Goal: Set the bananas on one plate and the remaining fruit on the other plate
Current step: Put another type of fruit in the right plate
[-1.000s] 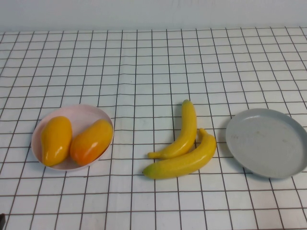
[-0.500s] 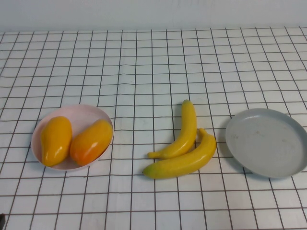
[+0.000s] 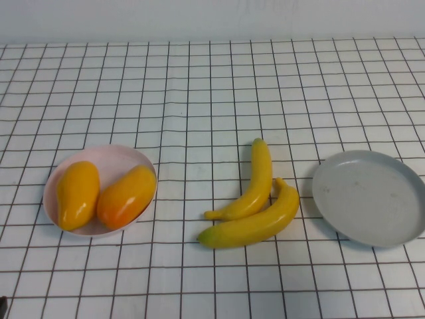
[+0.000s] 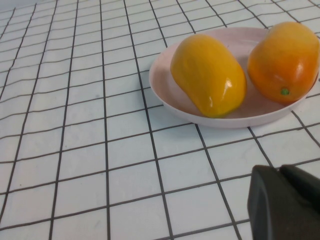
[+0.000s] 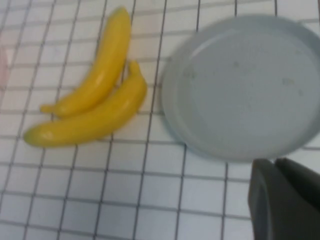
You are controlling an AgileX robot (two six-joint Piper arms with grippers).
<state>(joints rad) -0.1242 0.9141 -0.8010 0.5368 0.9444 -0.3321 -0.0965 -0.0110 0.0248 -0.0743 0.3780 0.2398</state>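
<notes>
Two bananas (image 3: 255, 183) (image 3: 255, 226) lie side by side on the table, between the plates. The grey-blue plate (image 3: 368, 199) at the right holds nothing. Two orange-yellow mango-like fruits (image 3: 78, 194) (image 3: 126, 197) lie in the pale pink plate (image 3: 106, 151) at the left. My left gripper (image 4: 280, 170) is shut and empty, near the table in front of the pink plate (image 4: 170, 90) and its fruits (image 4: 207, 75). My right gripper (image 5: 275, 161) is shut and empty, above the table by the grey-blue plate (image 5: 245, 90), with the bananas (image 5: 100, 70) beyond. Neither gripper shows in the high view.
The table is covered by a white cloth with a black grid (image 3: 199, 86). A pale wall runs along the far edge. A dark sliver shows at the near left corner (image 3: 2, 306).
</notes>
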